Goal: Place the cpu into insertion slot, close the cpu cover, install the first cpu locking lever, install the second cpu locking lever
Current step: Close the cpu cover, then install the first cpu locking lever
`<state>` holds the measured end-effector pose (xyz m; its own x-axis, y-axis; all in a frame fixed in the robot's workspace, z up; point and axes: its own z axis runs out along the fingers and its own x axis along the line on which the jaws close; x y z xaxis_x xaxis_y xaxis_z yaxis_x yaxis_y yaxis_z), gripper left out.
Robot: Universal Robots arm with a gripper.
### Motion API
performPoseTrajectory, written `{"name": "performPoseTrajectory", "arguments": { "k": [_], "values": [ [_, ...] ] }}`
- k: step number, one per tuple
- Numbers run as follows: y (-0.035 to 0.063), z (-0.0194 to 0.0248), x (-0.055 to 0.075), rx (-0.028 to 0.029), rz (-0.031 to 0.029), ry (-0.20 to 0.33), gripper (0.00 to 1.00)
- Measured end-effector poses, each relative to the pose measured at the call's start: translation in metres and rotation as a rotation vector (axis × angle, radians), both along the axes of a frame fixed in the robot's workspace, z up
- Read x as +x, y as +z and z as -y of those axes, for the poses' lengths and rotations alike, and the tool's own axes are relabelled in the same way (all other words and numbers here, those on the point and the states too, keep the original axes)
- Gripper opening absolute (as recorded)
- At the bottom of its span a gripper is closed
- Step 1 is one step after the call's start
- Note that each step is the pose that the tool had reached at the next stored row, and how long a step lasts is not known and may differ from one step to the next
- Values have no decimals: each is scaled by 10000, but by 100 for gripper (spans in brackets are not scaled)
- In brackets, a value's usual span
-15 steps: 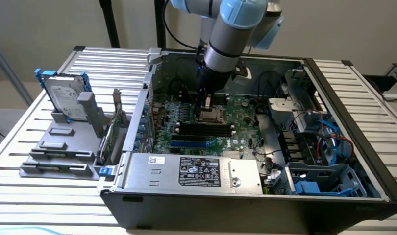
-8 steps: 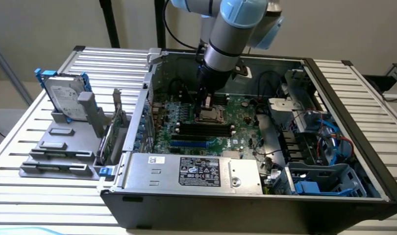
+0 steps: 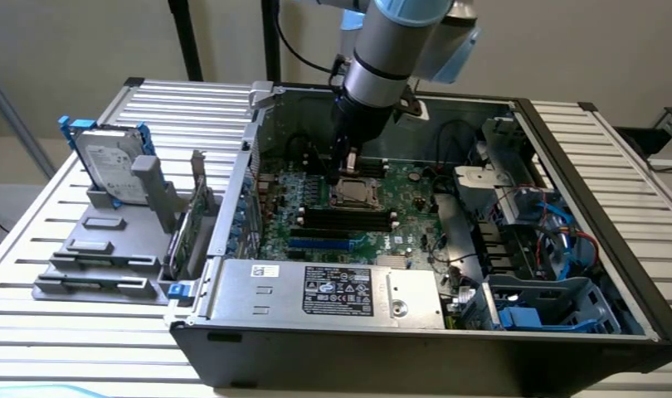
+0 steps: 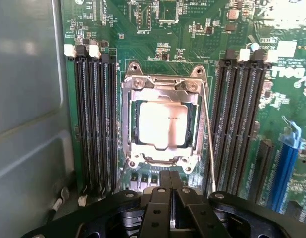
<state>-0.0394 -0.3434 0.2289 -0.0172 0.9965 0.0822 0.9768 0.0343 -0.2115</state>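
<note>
Gripper [image 4: 171, 174]: one, two black fingers pressed together, nothing between them. It hangs from the arm inside the open computer case [image 3: 601, 249], tip just above the edge of the insertion slot [image 4: 135, 124], the landmark for all positions below. In the exterior view the gripper [image 3: 345, 174] stands at the left edge of the slot. Cpu [image 4: 163, 124]: one, seated flat in the slot, silvery face up. Cpu cover [image 4: 160, 85]: one, a metal frame lying closed over the slot, with the cpu showing through its open centre. Locking lever [image 4: 208, 139]: one thin wire seen, running along one side of the cover; cannot tell whether it is hooked down. Motherboard [image 4: 158, 49]: one, green, carrying the slot at its middle. Memory slots [image 4: 96, 124]: two black banks, one on each side of the slot. Blue expansion slot [image 4: 286, 163]: one, beyond one memory bank. Hard drive [image 3: 109, 166]: one, upright outside the case, towards the exterior view's left of the slot. Power supply [image 3: 336, 290]: one, labelled, on the slot's camera side.
</note>
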Motion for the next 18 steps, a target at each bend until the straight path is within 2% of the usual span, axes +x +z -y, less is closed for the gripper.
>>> {"name": "performPoseTrajectory", "arguments": {
  "k": [7, 18],
  "values": [
    [109, 111, -106, 0, 0, 0, 11],
    [110, 116, -112, 1, 1, 0, 11]
  ]
}}
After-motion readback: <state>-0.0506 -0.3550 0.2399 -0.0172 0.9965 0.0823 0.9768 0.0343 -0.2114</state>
